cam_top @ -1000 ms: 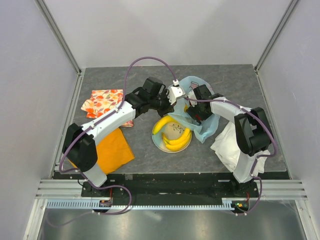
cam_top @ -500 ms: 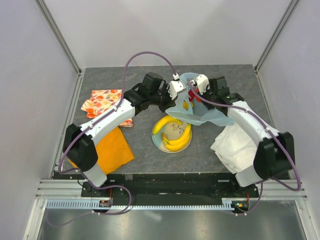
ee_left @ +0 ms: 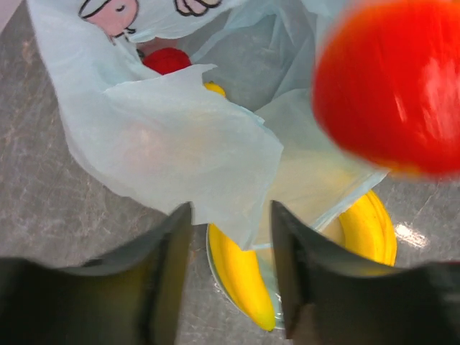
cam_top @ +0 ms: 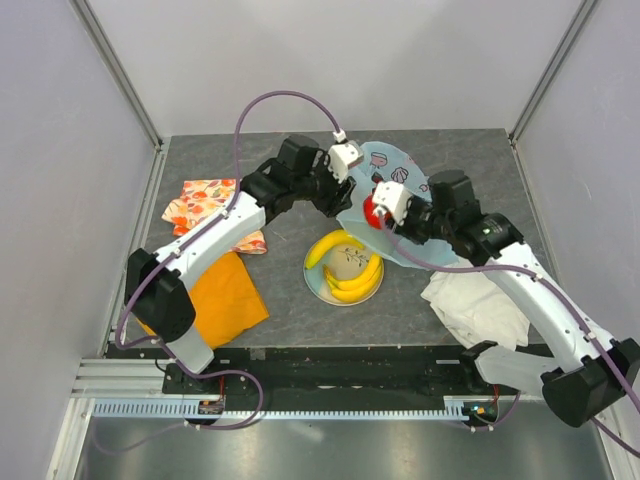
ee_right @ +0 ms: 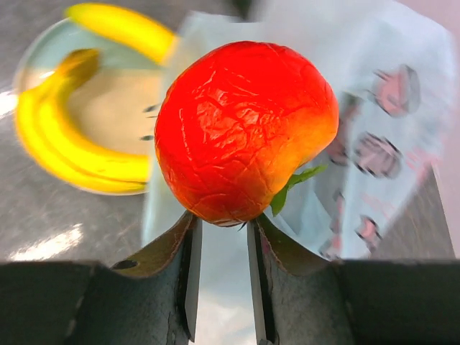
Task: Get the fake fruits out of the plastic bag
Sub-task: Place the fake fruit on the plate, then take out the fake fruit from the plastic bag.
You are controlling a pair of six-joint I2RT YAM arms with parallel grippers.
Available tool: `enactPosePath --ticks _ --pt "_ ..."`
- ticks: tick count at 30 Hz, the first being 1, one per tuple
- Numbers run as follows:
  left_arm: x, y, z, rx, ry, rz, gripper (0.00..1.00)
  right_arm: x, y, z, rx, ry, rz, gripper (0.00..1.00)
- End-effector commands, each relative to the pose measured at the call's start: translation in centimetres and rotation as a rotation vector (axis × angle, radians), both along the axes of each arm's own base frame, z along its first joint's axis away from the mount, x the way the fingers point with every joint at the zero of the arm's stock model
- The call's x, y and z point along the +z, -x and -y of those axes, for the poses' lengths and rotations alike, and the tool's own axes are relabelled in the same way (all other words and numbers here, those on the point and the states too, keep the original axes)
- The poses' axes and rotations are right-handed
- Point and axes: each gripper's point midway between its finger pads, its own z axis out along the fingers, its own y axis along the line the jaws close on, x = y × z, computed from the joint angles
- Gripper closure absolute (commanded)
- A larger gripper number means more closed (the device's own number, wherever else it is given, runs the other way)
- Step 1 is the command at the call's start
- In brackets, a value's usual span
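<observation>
Top external view, table: grey, stone-like table (cam_top: 250,150); both arms reach over its far half.
Right arm: long stretch from the near right corner, wrist turned toward the left; right gripper (cam_top: 379,207) is clamped on the red fruit (cam_top: 373,213), held above the bag's edge.
Left arm: bent at the elbow, wrist high at the back; left gripper (cam_top: 348,166) stands with fingers apart, nothing between them.
Plastic bag: thin, light-blue, wrinkled plastic bag (cam_top: 405,165) standing open between the two grippers, beside the plate.
Plate: round plate (cam_top: 312,283) near the centre, holding curved glossy yellow bananas (cam_top: 360,282).
Left wrist view only: the bag's open mouth, with a small red piece (ee_left: 167,61) and a yellow bit (ee_left: 213,88) inside.
Right wrist view only: the red fruit's cracked shiny skin, orange at one side, with a green leaf.
</observation>
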Motion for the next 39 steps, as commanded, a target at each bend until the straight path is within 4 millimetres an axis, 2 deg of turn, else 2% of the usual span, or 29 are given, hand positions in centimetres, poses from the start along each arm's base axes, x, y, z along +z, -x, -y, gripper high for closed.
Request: enactPosePath --ticks 1,6,8,9,10,11,15,18,21,24,25,26,27,28,29,30,31,32,33,34,36,37,38,39 --pt "6.7 -1.8 -3.4 0.174 0.210 -0.047 0.32 -2.9 3.3 -3.9 0.298 0.118 -0.006 0.66" --pt "8.4 -2.8 -6.5 0.248 0.255 -0.039 0.31 -5.1 3.8 -7.5 0.496 0.205 0.028 0.66" --pt "8.8 -2.8 -7.7 0.270 0.254 -0.016 0.31 -5.5 3.3 -8.2 0.529 0.232 0.041 0.66" --pt "8.6 -2.8 -8.3 0.279 0.252 -0.014 0.31 -6.8 2.8 -8.5 0.549 0.279 0.035 0.66" --pt "8.8 -2.7 -8.7 0.283 0.252 -0.006 0.31 -6.9 2.2 -8.8 0.554 0.296 0.043 0.66" --pt "9.4 -2.5 -9.2 0.288 0.258 0.009 0.31 -8.1 1.7 -9.1 0.557 0.321 0.019 0.66" --pt "9.3 -1.7 -10.4 0.298 0.253 0.025 0.31 -8.9 0.5 -9.3 0.560 0.368 0.027 0.66" --pt "9.3 -1.1 -10.6 0.291 0.257 0.029 0.31 -8.1 0.3 -9.4 0.512 0.339 0.009 0.65" --pt "8.9 -1.0 -10.7 0.288 0.253 0.025 0.30 -5.7 0.2 -9.3 0.453 0.285 0.017 0.65" --pt "8.5 -0.9 -10.3 0.255 0.251 0.014 0.29 -1.2 -1.0 -8.8 0.352 0.179 0.068 0.65" --pt "8.5 -0.7 -9.8 0.225 0.258 0.008 0.29 0.7 -2.1 -7.8 0.259 0.108 0.064 0.65" --pt "8.4 -0.7 -9.4 0.204 0.265 0.002 0.27 1.6 -2.9 -7.2 0.205 0.071 0.064 0.64" --pt "8.0 -0.7 -8.9 0.175 0.265 -0.014 0.27 2.3 -3.9 -6.4 0.150 0.039 0.064 0.64" --pt "7.9 -0.1 -8.1 0.117 0.278 -0.033 0.25 2.9 -5.8 -4.4 0.032 -0.005 0.034 0.64" --pt "8.3 0.0 -7.6 0.084 0.287 -0.034 0.20 2.9 -6.7 -3.5 -0.015 -0.015 0.020 0.63" --pt "8.3 0.1 -7.1 0.051 0.283 -0.024 0.19 2.6 -7.4 -2.5 -0.058 -0.014 -0.001 0.62" --pt "7.5 0.4 -6.4 0.010 0.276 -0.052 0.19 1.2 -8.6 -1.0 -0.120 -0.003 -0.045 0.60" --pt "7.8 0.4 -6.0 -0.021 0.265 -0.028 0.19 0.4 -8.9 -0.6 -0.138 -0.001 -0.072 0.58" --pt "7.8 0.5 -5.6 -0.043 0.260 -0.035 0.18 -0.5 -9.2 -0.3 -0.148 0.000 -0.096 0.54" --pt "7.3 0.3 -5.3 -0.052 0.251 -0.050 0.18 -2.5 -9.8 -0.1 -0.172 0.018 -0.149 0.47" --pt "7.9 0.5 -5.1 -0.085 0.245 -0.060 0.18 -3.8 -10.9 0.1 -0.201 0.012 -0.194 0.42" --pt "8.2 0.2 -4.8 -0.098 0.243 -0.058 0.18 -5.9 -11.6 -0.1 -0.215 0.019 -0.249 0.41" --pt "8.1 0.3 -4.8 -0.105 0.234 -0.066 0.18 -6.7 -12.1 -0.1 -0.249 0.009 -0.281 0.40" --pt "8.2 0.2 -4.8 -0.105 0.233 -0.065 0.18 -6.5 -13.2 -0.1 -0.274 -0.003 -0.281 0.39"
